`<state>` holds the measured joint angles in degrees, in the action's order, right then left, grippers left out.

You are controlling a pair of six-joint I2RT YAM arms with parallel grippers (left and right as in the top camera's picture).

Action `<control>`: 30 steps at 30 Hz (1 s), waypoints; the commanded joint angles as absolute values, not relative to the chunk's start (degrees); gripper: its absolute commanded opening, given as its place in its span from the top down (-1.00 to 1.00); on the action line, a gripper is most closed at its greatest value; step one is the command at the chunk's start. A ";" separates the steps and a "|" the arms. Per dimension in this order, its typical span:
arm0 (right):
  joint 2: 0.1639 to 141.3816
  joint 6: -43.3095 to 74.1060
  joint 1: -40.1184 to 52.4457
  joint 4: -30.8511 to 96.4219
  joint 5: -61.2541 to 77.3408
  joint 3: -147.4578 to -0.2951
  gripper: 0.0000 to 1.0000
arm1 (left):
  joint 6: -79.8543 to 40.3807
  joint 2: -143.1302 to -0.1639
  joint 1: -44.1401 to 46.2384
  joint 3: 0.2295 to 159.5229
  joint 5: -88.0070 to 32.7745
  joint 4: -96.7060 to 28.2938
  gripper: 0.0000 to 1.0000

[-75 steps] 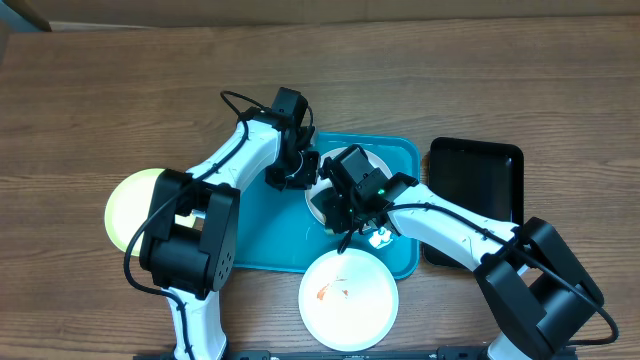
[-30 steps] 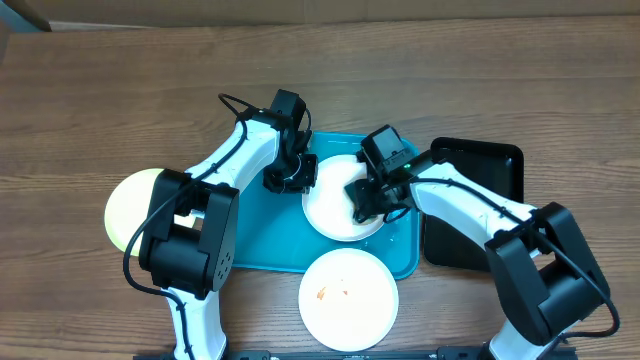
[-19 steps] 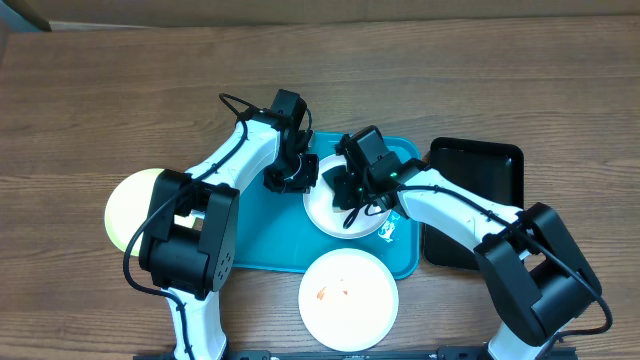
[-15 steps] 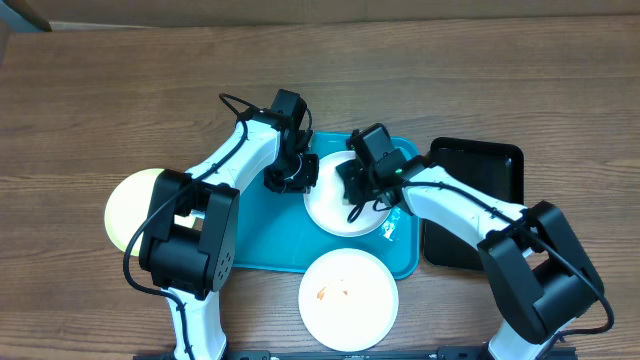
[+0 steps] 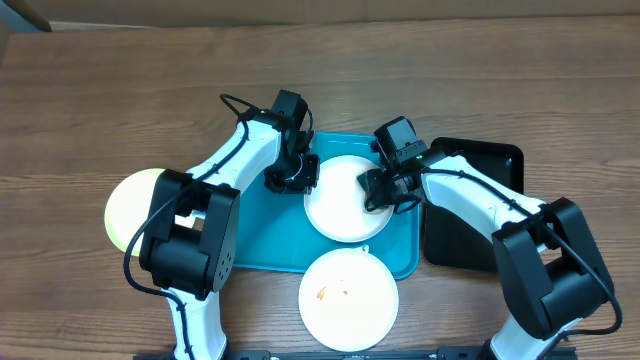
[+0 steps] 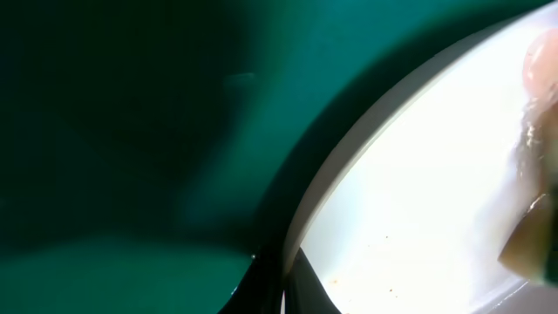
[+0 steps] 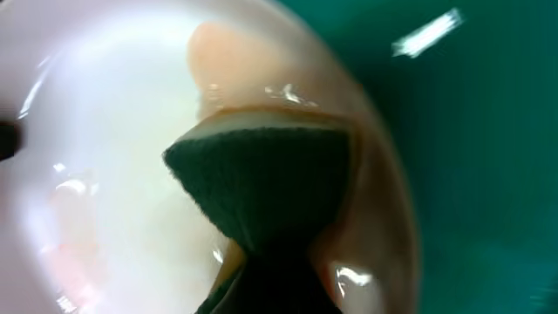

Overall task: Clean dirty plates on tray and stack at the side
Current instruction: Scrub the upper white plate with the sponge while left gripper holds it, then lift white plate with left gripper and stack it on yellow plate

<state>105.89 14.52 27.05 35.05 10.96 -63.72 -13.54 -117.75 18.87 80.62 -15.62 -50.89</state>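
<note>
A white plate (image 5: 340,205) lies in the turquoise tray (image 5: 265,235). My left gripper (image 5: 293,177) is shut on the plate's left rim; in the left wrist view the rim (image 6: 344,187) runs between my fingertips (image 6: 283,283). My right gripper (image 5: 384,190) is shut on a dark green and yellow sponge (image 7: 261,179) pressed on the plate's right edge (image 7: 105,183). A second white plate (image 5: 348,298) with orange smears lies at the tray's front edge. The yellow-green plate (image 5: 128,205) lies left of the tray, partly under my left arm.
A black tray (image 5: 478,190) stands right of the turquoise tray, under my right arm. The brown wooden table (image 5: 120,90) spreads to the back and left.
My right gripper has swept the sponge across the plate in the tray, from its left and middle to its right edge. My left gripper has stayed on the rim.
</note>
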 commanded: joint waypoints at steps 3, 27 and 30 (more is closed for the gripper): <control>106.48 11.75 31.75 32.01 25.47 -62.70 0.93 | -14.90 -116.53 18.72 80.14 -14.63 -50.41 0.92; 105.84 16.16 28.12 35.62 2.61 -73.14 0.93 | -15.00 -116.49 18.37 80.16 -14.39 -50.63 0.92; 104.20 15.29 26.85 42.52 2.63 -77.84 0.93 | -14.83 -116.18 18.15 80.27 -12.32 -50.78 0.92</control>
<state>106.32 16.05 27.33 40.69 3.66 -73.23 -14.04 -117.75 18.74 80.62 -15.55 -50.41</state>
